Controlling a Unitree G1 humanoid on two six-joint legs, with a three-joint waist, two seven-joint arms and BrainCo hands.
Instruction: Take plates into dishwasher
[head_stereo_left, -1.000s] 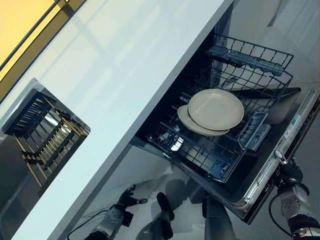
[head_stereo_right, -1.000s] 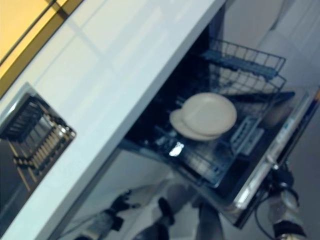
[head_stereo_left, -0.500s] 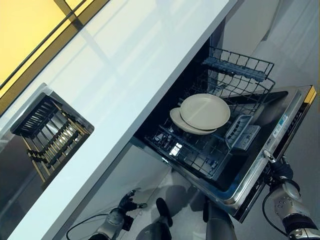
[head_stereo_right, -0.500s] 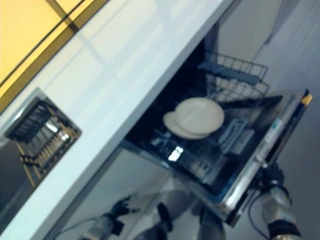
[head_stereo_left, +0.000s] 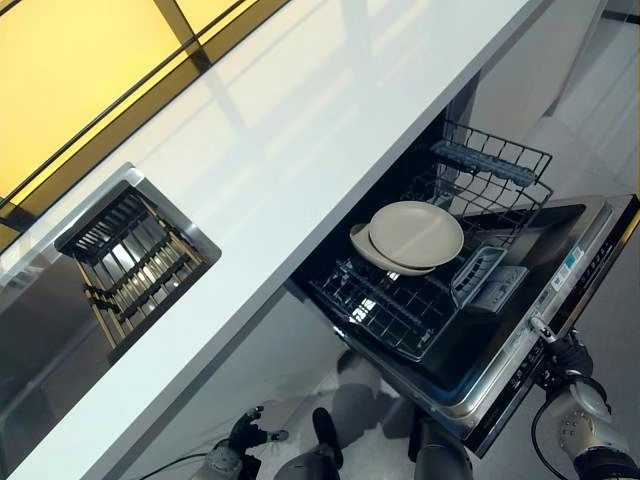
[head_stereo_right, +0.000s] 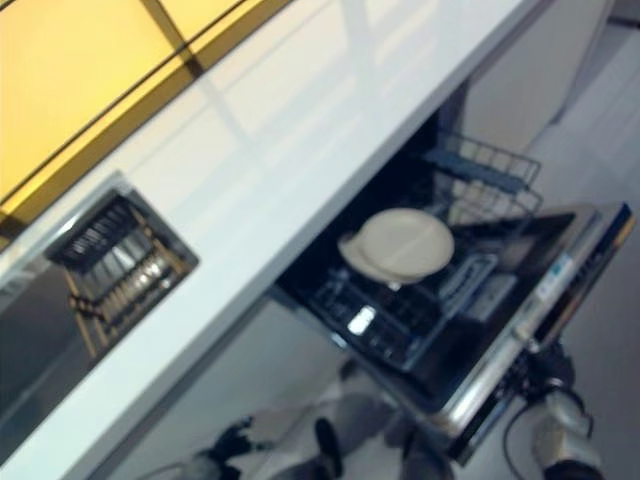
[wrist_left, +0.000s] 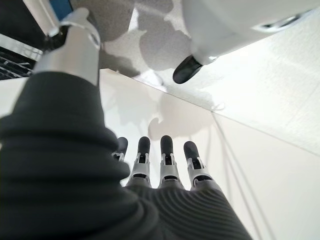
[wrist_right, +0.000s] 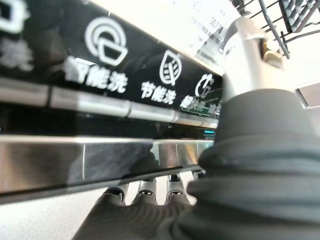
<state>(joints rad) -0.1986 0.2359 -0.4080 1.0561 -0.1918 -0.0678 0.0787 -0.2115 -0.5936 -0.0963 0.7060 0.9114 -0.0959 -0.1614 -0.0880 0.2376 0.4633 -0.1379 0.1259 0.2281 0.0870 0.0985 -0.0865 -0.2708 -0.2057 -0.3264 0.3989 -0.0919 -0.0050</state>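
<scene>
Two beige plates (head_stereo_left: 417, 233) lie stacked flat in the pulled-out lower rack (head_stereo_left: 385, 305) of the dishwasher. Its door (head_stereo_left: 560, 275) hangs open toward me. My right hand (head_stereo_left: 566, 372) is at the door's outer edge. In the right wrist view its thumb (wrist_right: 244, 42) lies over the control strip while the fingers (wrist_right: 145, 192) reach under the metal edge, so the door is pinched between them. My left hand (head_stereo_left: 240, 440) hangs low beside the cabinet front, fingers (wrist_left: 167, 162) straight and holding nothing.
A long white counter (head_stereo_left: 300, 130) runs above the dishwasher. A sink (head_stereo_left: 140, 255) with a dark wire drainer is set into its left part. A grey cutlery basket (head_stereo_left: 478, 277) sits in the rack beside the plates. White floor lies below.
The whole picture has shifted, so the camera moved. The plates stay in the rack, my right hand stays on the door's edge, and my left hand remains low.
</scene>
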